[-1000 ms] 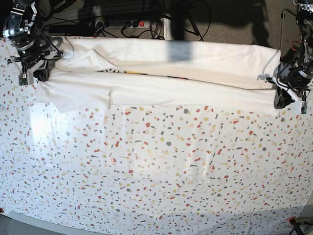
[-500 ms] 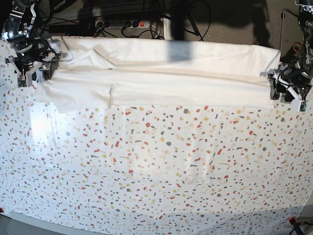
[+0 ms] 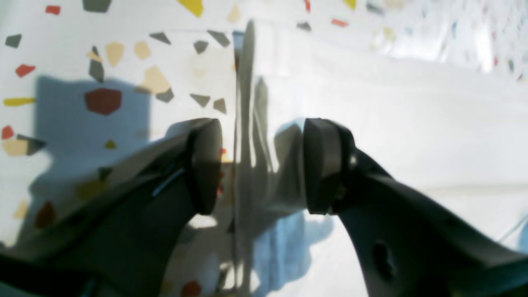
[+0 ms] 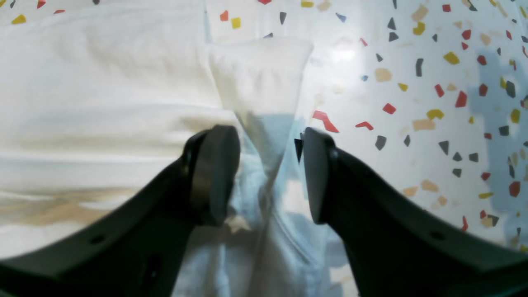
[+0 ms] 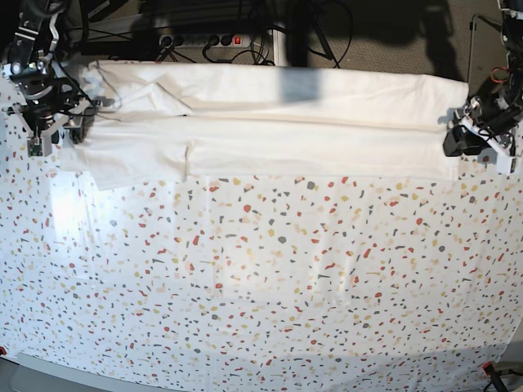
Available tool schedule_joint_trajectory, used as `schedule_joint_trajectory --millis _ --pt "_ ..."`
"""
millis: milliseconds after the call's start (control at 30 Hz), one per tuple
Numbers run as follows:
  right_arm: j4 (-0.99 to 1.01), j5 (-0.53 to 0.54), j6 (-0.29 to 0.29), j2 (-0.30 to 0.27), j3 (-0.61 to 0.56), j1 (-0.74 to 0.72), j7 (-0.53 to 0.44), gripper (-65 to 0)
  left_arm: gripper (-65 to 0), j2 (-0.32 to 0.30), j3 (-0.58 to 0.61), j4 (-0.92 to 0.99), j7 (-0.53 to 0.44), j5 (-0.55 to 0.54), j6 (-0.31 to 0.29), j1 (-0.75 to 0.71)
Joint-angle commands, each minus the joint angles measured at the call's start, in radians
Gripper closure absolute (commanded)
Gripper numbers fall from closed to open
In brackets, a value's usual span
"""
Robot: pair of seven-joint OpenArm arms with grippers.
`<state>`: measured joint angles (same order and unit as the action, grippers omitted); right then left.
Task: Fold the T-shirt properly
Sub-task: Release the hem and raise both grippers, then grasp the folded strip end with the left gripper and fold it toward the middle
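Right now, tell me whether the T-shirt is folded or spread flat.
Folded. The T-shirt lies as a long band with lengthwise layers overlapping, plain white side up.

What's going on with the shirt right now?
The two arms are folding the T-shirt, which lies as a long band across the far side of the speckled table. The left gripper and the right gripper sit at opposite ends of it. Each has its jaws apart, with a raised edge of fabric standing between the pads, not pinched. The print is hidden; only plain white cloth shows.
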<state>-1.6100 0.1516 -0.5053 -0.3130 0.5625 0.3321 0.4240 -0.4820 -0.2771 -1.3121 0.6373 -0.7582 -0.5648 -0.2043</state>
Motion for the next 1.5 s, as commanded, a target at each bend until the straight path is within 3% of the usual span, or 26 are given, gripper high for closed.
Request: schedule_joint_trajectory --millis 0,100,233,333,433,533,567,667,867,1033,1100,1200,1300,1467 --pt "-0.015 0.008 0.004 -0.017 0.009 -0.005 -0.02 -28.8 -30.5 -0.017 -0.006 0.0 0.037 -0.018 -0.013 0.005" --pt "-0.015 0.008 0.004 -0.017 0.009 -0.005 -0.023 -28.8 -30.4 -0.017 -0.006 0.003 0.134 -0.105 -0.09 0.005" --pt "-0.015 0.008 0.005 -0.017 0.009 -0.011 -0.023 -28.8 -22.9 -0.017 -0.006 0.003 0.236 -0.213 -0.133 0.005" --pt "-0.015 0.008 0.004 -0.017 0.009 -0.022 -0.023 -28.8 -15.0 -0.018 -0.006 0.003 0.2 -0.216 -0.133 0.005" --pt "-0.015 0.008 0.004 -0.017 0.009 -0.036 -0.021 -28.8 0.0 -0.018 -0.006 0.003 0.11 -0.212 -0.133 0.006" --pt "-0.015 0.008 0.004 -0.017 0.009 -0.039 -0.026 -28.8 0.0 -0.017 -0.006 0.004 0.026 -0.177 -0.133 0.025" --pt "-0.015 0.008 0.004 -0.017 0.009 -0.039 -0.031 -28.8 0.0 -0.017 -0.006 0.004 0.018 -0.142 -0.126 0.039" --pt "-0.015 0.008 0.004 -0.017 0.009 -0.039 -0.047 -28.8 0.0 -0.017 -0.006 0.004 0.001 -0.043 -0.015 0.101" --pt "-0.015 0.008 0.004 -0.016 0.009 -0.067 -0.04 -28.7 0.0 -0.018 -0.006 0.003 0.008 0.186 0.104 0.239" --pt "-0.015 0.008 0.004 -0.016 0.009 -0.101 -0.031 -28.8 0.0 -0.016 -0.006 -0.029 0.227 0.207 0.109 0.307" --pt "-0.015 0.008 0.004 -0.016 0.009 -0.114 -0.03 -28.7 0.0 -0.014 -0.006 -0.089 0.302 0.186 0.15 0.298" --pt "-0.015 0.009 0.004 -0.015 0.008 -0.122 -0.03 -28.7 0.0 -0.004 -0.006 -0.232 0.316 0.158 0.185 0.243" --pt "-0.015 0.009 0.003 -0.006 0.008 -0.13 -0.025 -28.7 0.0 0.059 -0.006 -0.405 0.321 0.185 0.199 0.176" --pt "-0.015 0.008 0.003 0.006 0.008 -0.133 -0.014 -28.7 0.0 0.222 0.028 -0.584 0.321 0.183 0.199 0.095"
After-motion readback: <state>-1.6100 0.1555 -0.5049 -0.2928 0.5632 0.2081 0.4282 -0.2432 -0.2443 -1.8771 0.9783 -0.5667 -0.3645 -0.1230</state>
